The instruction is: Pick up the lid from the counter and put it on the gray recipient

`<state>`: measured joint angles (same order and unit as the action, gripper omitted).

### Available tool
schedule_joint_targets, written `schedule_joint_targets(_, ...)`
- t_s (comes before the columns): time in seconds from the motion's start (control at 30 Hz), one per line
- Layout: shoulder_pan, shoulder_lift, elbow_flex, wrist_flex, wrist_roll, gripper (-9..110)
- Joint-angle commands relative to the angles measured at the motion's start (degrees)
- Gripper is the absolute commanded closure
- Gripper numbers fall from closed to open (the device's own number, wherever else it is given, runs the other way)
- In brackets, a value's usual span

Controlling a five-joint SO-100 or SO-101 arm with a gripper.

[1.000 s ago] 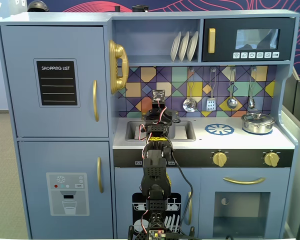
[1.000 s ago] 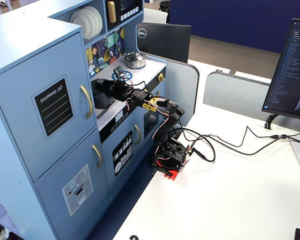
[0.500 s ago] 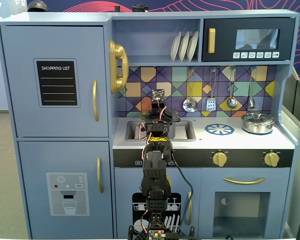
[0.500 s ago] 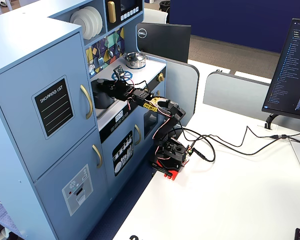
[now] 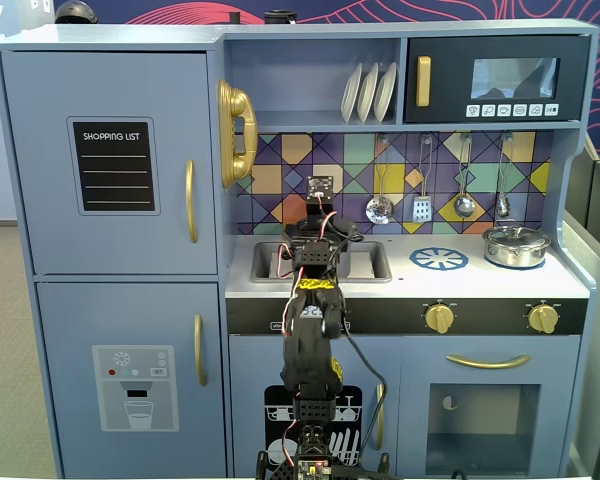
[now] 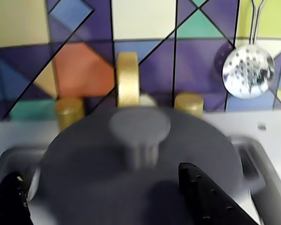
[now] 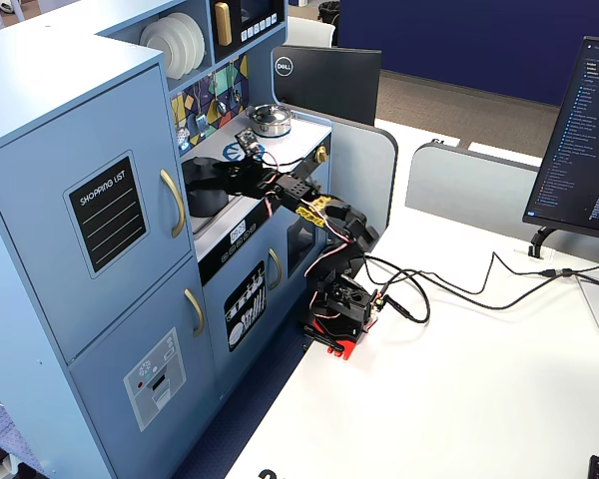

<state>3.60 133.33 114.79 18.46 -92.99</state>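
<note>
The dark-gray lid (image 6: 145,154) with its central knob fills the middle of the wrist view, blurred, lying flat over the sink (image 6: 253,164). My gripper (image 6: 98,171) is open, its black fingers (image 6: 210,197) wide apart at the lid's near edge, not touching the knob. In a fixed view the gripper (image 5: 322,232) hangs over the sink with the lid (image 5: 325,227) as a dark disc beneath it. The gray recipient (image 7: 202,200) shows as a dark body in the sink, directly below the gripper (image 7: 217,172); whether the lid rests fully on it I cannot tell.
A gold faucet (image 6: 128,79) and two gold taps stand right behind the lid. A shiny silver pot (image 5: 516,245) sits on the right burner, a blue-and-white burner mark (image 5: 439,259) beside it. Utensils (image 5: 423,205) hang on the tiled backsplash. Cables trail from the arm's base (image 7: 339,309).
</note>
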Motion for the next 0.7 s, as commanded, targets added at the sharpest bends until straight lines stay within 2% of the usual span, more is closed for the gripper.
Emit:
schedule_joint_targets(0.0, 0.3, 13.4, -3.4, 13.0, 0.2, 68)
schedule_joint_targets(0.2, 2.1, 31.7, 1.0, 40.3, 2.0, 78)
schedule_joint_targets(0.3, 2.0, 37.7, 7.6, 45.7, 1.8, 97)
schedule_joint_targets(0.33, 1.8, 38.8, 10.3, 46.9, 1.1, 102)
schedule_joint_targets(0.47, -0.2, 41.3, 22.6, 46.9, 2.3, 102)
schedule_joint_targets(0.67, -0.6, 45.4, 46.6, 41.0, 4.7, 102)
